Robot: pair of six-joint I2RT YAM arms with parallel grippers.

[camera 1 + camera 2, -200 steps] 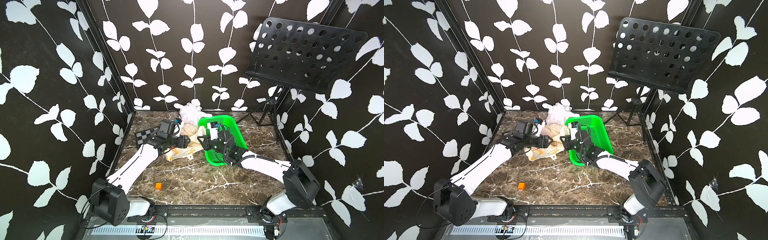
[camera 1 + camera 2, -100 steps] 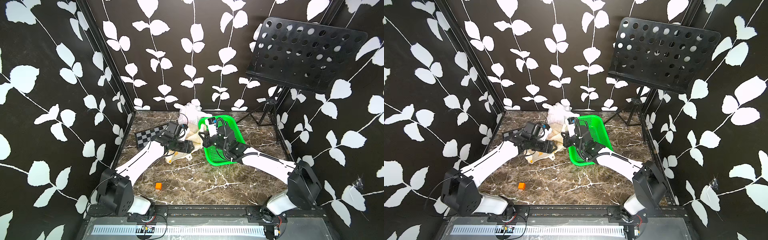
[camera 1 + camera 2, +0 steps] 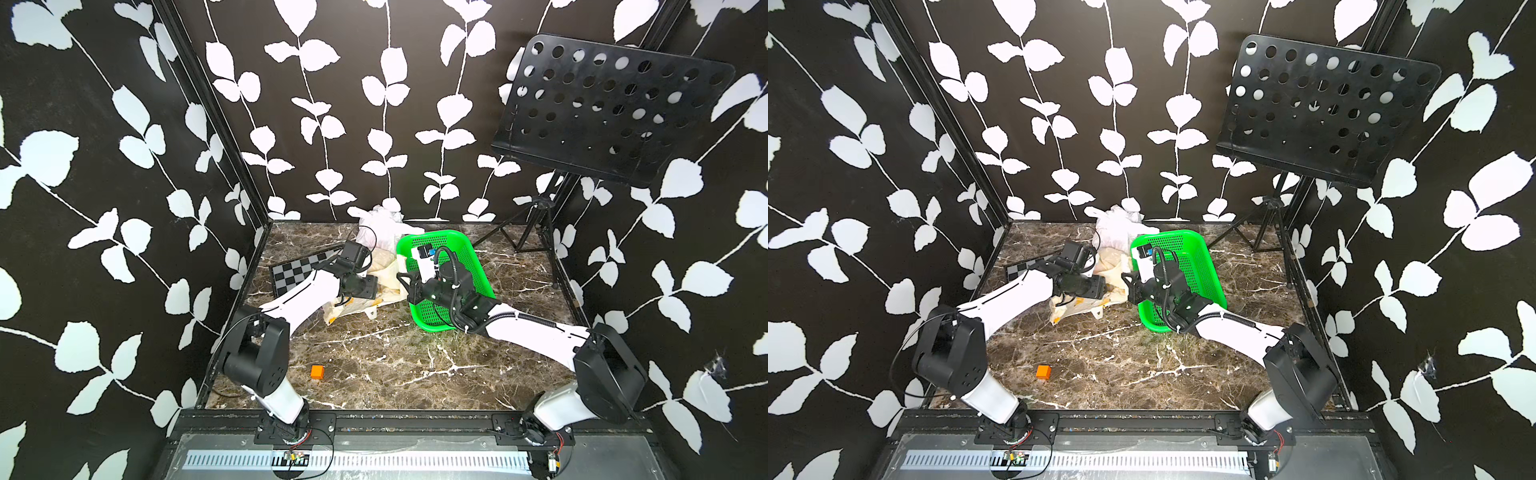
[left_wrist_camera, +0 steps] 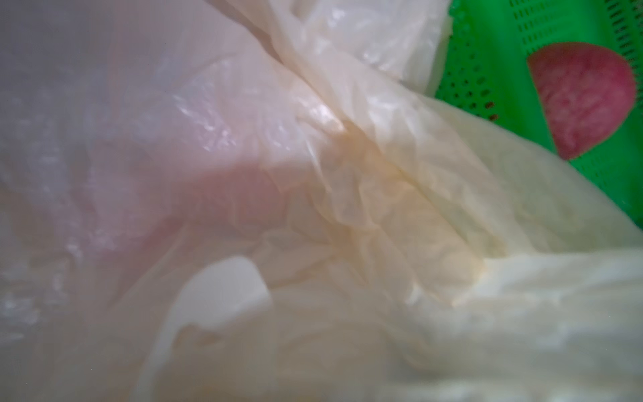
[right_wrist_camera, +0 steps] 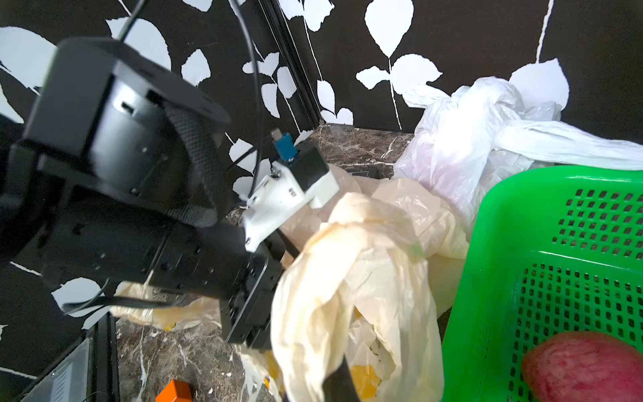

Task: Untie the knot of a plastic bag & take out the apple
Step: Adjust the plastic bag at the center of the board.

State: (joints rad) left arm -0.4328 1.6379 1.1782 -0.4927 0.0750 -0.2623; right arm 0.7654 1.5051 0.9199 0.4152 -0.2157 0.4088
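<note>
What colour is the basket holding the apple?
The basket is bright green, clearest in the right wrist view.

cream plastic bag (image 5: pixel 365 278) crumpled on marble worktop (image 5: pixel 181 355), just beside green basket (image 5: pixel 487 278); apple (image 5: pixel 584 365) inside basket. left gripper (image 5: pixel 266 306) buried in bag folds, jaws hidden. white bags (image 5: pixel 469 139) behind; orange block (image 5: pixel 174 391) nearby.
</note>
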